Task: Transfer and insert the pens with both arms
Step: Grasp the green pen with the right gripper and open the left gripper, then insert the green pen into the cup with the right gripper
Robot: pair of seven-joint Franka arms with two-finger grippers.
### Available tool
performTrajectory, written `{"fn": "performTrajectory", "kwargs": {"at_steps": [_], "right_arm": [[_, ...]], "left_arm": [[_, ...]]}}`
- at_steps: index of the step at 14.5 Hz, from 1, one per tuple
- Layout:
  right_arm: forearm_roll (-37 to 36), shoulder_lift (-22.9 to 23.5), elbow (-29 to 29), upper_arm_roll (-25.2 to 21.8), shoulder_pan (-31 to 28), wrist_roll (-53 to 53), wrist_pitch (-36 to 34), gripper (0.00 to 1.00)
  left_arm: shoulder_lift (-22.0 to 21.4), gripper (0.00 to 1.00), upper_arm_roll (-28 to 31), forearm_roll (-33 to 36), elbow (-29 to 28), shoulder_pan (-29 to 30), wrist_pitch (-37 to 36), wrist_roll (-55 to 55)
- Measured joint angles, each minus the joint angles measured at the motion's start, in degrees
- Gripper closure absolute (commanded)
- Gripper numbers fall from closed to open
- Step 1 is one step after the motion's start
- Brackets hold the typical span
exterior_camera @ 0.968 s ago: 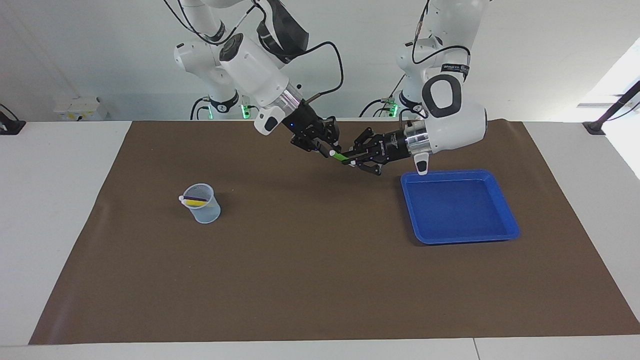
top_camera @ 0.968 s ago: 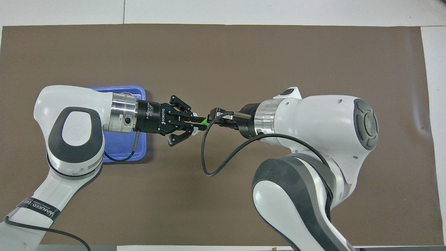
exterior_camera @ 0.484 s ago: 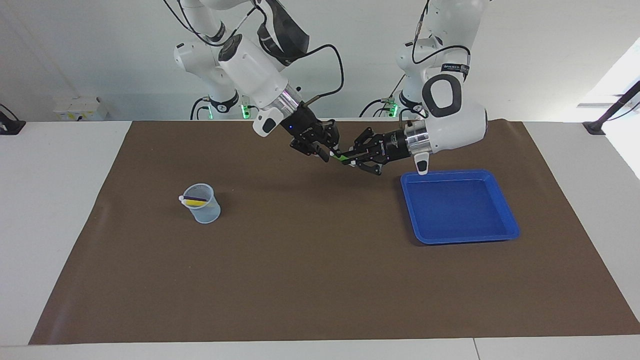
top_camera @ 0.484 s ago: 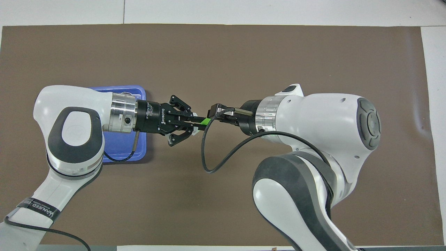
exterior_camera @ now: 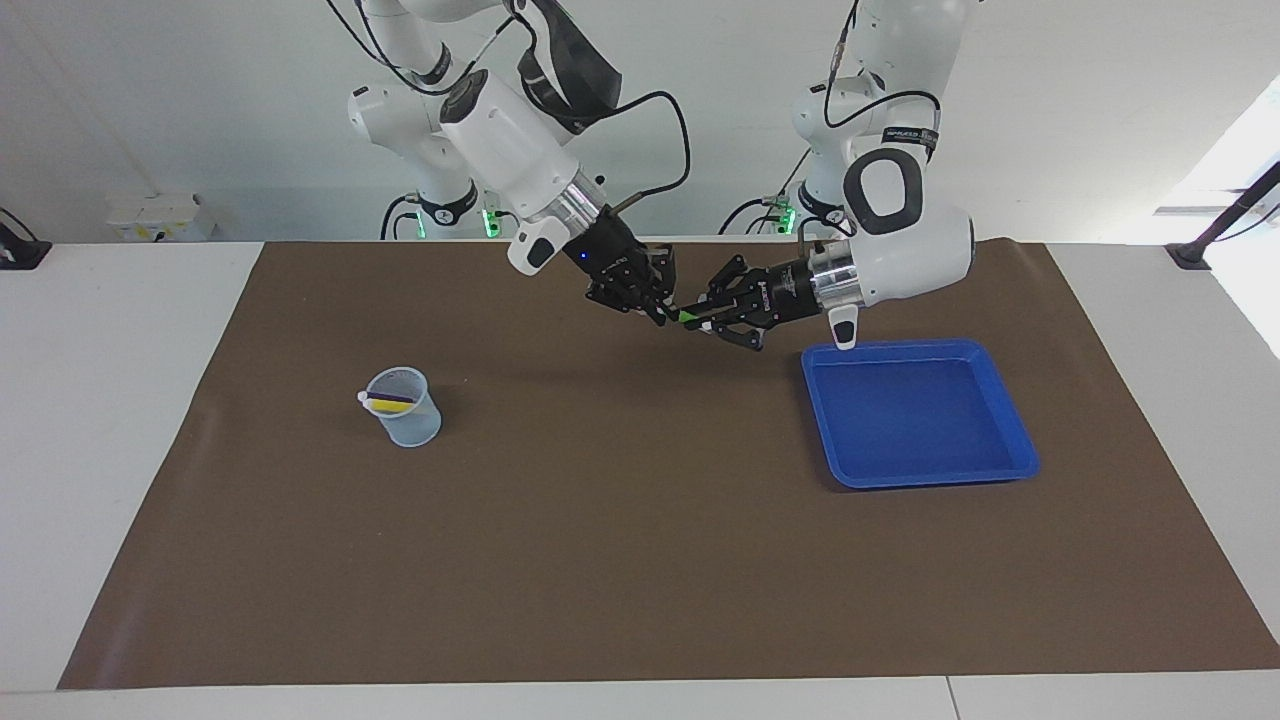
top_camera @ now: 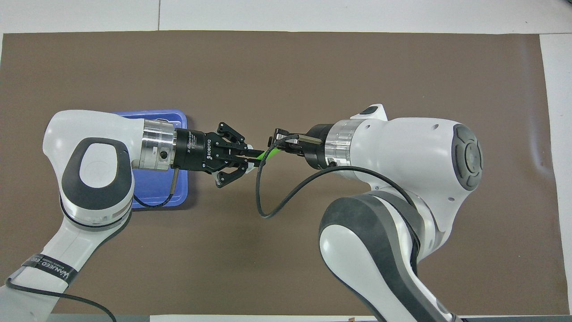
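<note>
The green pen [exterior_camera: 688, 317] is held in the air over the middle of the brown mat, between the two grippers; it also shows in the overhead view [top_camera: 267, 154]. My left gripper [exterior_camera: 702, 323] [top_camera: 251, 157] is shut on one end of it. My right gripper [exterior_camera: 662, 306] [top_camera: 275, 144] is at the pen's other end, around its pale cap. The yellow pen [exterior_camera: 388, 404] and the purple pen [exterior_camera: 392, 396] lie in a clear plastic cup [exterior_camera: 405, 420] toward the right arm's end of the table. The cup is hidden under the right arm in the overhead view.
A blue tray [exterior_camera: 940, 478] [top_camera: 154, 197] lies on the mat toward the left arm's end, just under the left wrist, with nothing in it. A black cable [top_camera: 268, 210] loops from the right wrist. The bases of my two white arms stand at the robots' edge of the table.
My right gripper has closed on the green pen. My left gripper and the pen have stayed where they were.
</note>
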Motion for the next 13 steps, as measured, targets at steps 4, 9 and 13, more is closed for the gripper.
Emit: {"fn": "performTrajectory", "kwargs": {"at_steps": [4, 9, 13], "right_arm": [[-3.2, 0.1, 0.7, -0.2, -0.7, -1.0, -2.7, 1.00], [-16.2, 0.0, 11.4, -0.7, -10.4, -11.7, -25.9, 1.00], [-24.4, 0.0, 16.0, -1.2, -21.7, -33.9, -37.4, 1.00]], "left_arm": [[-0.3, 0.00, 0.0, -0.1, 0.1, 0.0, 1.4, -0.1], [-2.1, 0.00, 0.1, 3.7, 0.5, 0.0, 2.4, -0.5], [-1.3, 0.00, 0.2, 24.1, 4.6, 0.0, 2.4, -0.5]]}}
